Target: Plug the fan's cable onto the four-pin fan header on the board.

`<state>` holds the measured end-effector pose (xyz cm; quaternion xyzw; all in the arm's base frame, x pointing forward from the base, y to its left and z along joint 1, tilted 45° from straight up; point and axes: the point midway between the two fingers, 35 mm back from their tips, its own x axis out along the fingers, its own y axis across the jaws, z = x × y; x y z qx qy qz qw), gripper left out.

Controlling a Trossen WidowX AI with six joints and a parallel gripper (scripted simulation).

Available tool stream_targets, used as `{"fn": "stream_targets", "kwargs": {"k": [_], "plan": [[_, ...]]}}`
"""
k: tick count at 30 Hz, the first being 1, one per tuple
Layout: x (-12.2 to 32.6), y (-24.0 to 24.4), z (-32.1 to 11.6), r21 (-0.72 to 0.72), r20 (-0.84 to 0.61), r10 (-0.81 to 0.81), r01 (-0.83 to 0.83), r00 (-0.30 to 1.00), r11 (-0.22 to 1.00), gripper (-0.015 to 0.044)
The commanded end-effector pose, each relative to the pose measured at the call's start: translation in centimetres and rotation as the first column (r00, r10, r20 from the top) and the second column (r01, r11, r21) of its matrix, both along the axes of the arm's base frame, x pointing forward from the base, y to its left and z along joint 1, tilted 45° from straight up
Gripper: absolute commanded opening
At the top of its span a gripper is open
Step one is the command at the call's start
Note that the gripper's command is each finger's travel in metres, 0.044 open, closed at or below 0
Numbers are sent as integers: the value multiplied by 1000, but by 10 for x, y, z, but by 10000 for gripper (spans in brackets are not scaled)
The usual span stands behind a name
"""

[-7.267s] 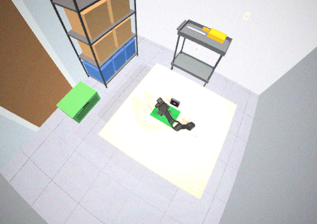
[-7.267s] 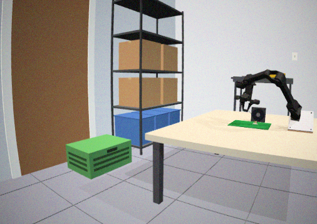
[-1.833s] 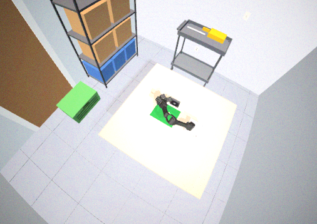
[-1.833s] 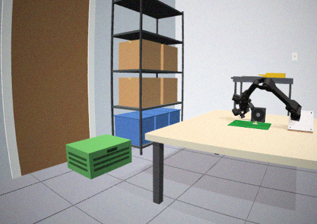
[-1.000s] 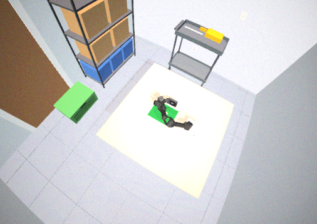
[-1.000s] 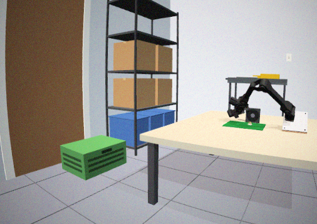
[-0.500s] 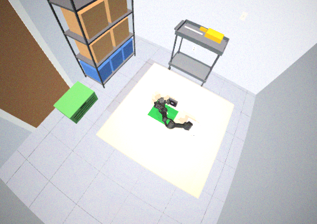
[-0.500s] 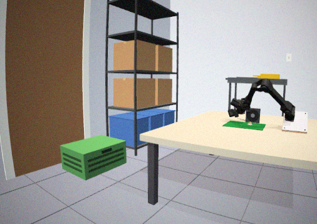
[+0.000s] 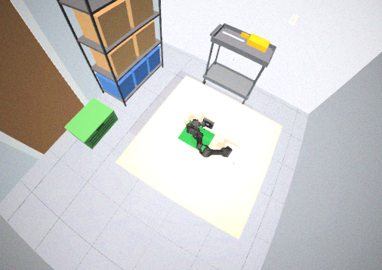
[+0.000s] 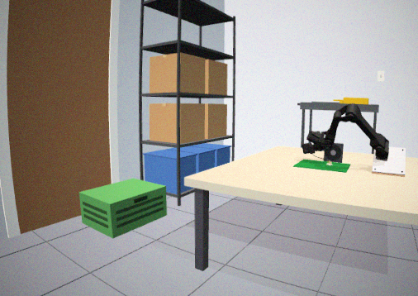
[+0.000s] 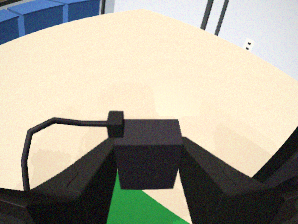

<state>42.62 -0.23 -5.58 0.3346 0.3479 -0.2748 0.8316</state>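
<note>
The fingers grip the unlabeled black plug (image 11: 149, 155).

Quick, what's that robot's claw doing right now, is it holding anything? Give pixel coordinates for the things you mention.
Gripper (image 9: 191, 128) (image 10: 306, 148) (image 11: 148, 144): closed on the dark plug (image 11: 149, 154), with the black cable (image 11: 54, 120) trailing off to one side.
</note>
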Motion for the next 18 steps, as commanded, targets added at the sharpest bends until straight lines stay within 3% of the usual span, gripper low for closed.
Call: {"fn": "stream_targets", "kwargs": {"k": [1,18], "plan": [[-3,1,5,-5,37,-23,24,999,1000,0],[-18,2,24,-9,182,-105,109,978,994,0]]}}
